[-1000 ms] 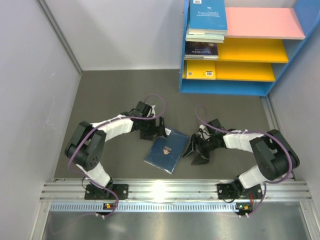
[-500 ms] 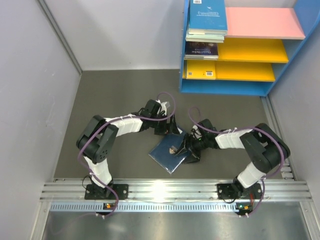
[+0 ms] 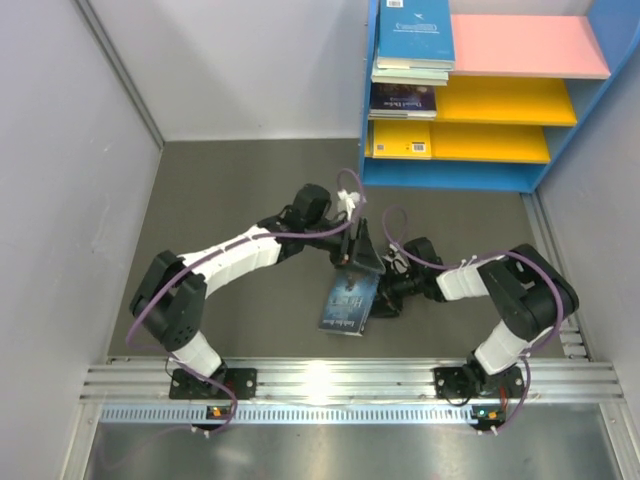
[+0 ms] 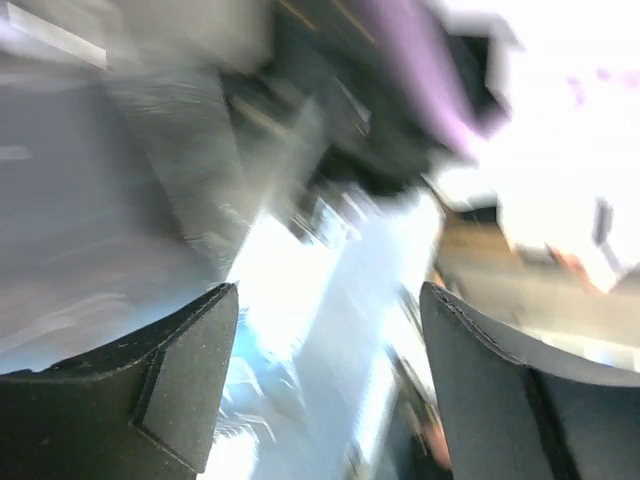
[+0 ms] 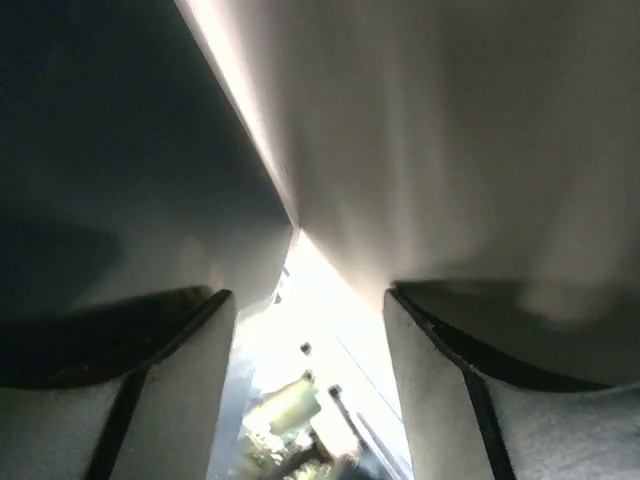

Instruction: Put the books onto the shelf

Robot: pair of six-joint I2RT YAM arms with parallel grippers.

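**A:** Where is the book?

**B:** The thin navy paperback [image 3: 349, 301], smooth-covered, is on the matte dark grey counter [image 3: 230, 190] between my two arms. It is well apart from the shelf with blue side panels [image 3: 375, 172], where a stack of teal-blue paperbacks [image 3: 413, 35] lies flat up top.

**A:** Anything different from a second ago?

**B:** Yes. It lay flat then, a broad rectangle. Now it seems tipped up at its far end and shows as a smaller rectangle. My left arm has also reached further right.

**A:** Which way does it run?

**B:** Its long axis goes far to near, with the far end leaning slightly right.

**A:** And your fingers?

**B:** My left fingers [image 3: 354, 254] are at its far end and my right fingers [image 3: 388, 295] at its right edge. Both pairs stand apart, clamping nothing I can see.
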